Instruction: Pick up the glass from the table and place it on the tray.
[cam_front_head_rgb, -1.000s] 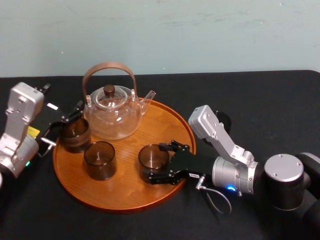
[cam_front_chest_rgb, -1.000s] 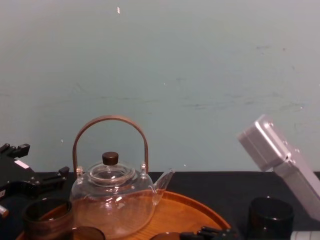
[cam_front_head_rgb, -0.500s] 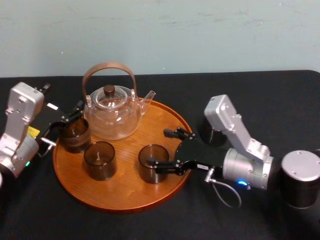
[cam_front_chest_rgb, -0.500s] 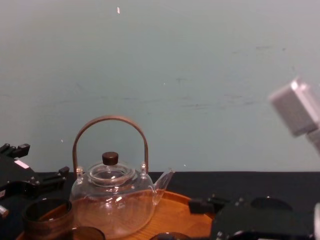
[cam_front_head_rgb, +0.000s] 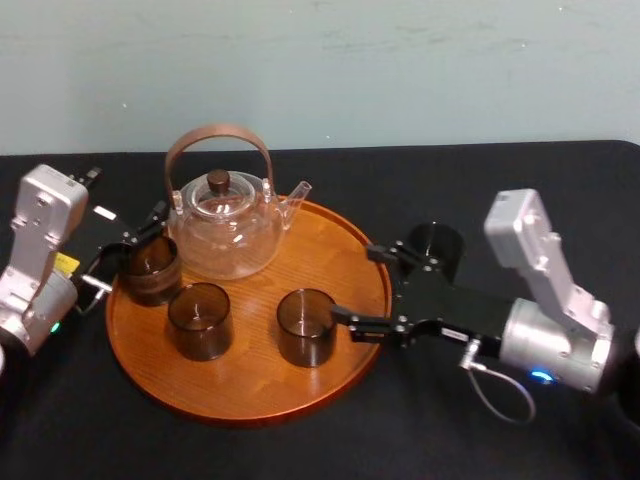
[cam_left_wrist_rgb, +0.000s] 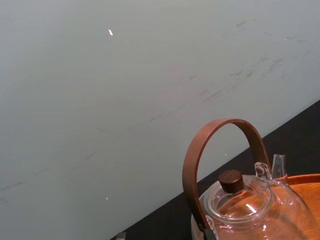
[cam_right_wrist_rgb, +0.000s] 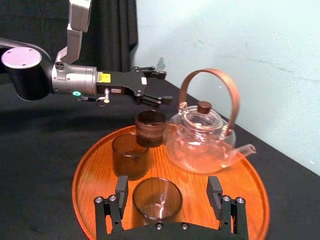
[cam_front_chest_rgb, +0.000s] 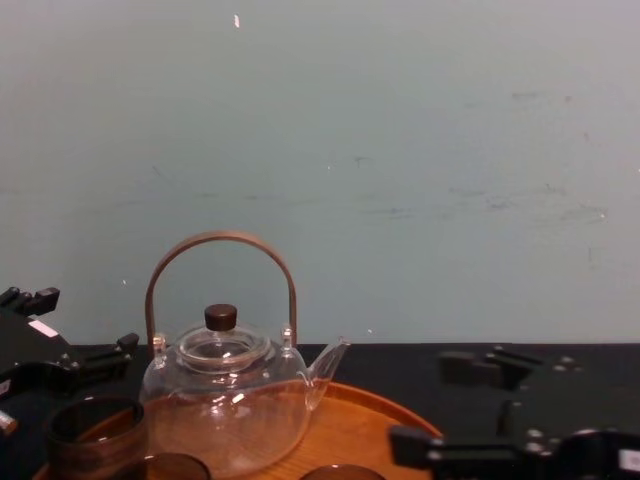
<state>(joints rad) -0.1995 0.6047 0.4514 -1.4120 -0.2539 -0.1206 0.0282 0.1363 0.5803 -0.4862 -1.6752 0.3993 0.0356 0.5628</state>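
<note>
The round wooden tray (cam_front_head_rgb: 250, 385) carries a glass teapot (cam_front_head_rgb: 225, 230) and three dark glasses. The nearest glass (cam_front_head_rgb: 306, 327) stands upright at the tray's right front, also seen in the right wrist view (cam_right_wrist_rgb: 156, 199). My right gripper (cam_front_head_rgb: 358, 284) is open just right of it, over the tray's rim, touching nothing; its fingers (cam_right_wrist_rgb: 120, 192) stand apart on either side of that glass, short of it. Another dark glass (cam_front_head_rgb: 435, 248) stands on the black table behind the right gripper. My left gripper (cam_front_head_rgb: 135, 240) is open at the tray's left edge beside the back-left glass (cam_front_head_rgb: 152, 268).
A third glass (cam_front_head_rgb: 199, 320) stands between the other two on the tray. The teapot's tall brown handle (cam_front_chest_rgb: 220, 245) rises at the tray's back. The black table (cam_front_head_rgb: 540, 190) extends to the right, and a pale wall stands behind it.
My right gripper has lifted away from the glass on the tray and drawn back to the right. The glass stays upright where it stood. The left arm has not moved.
</note>
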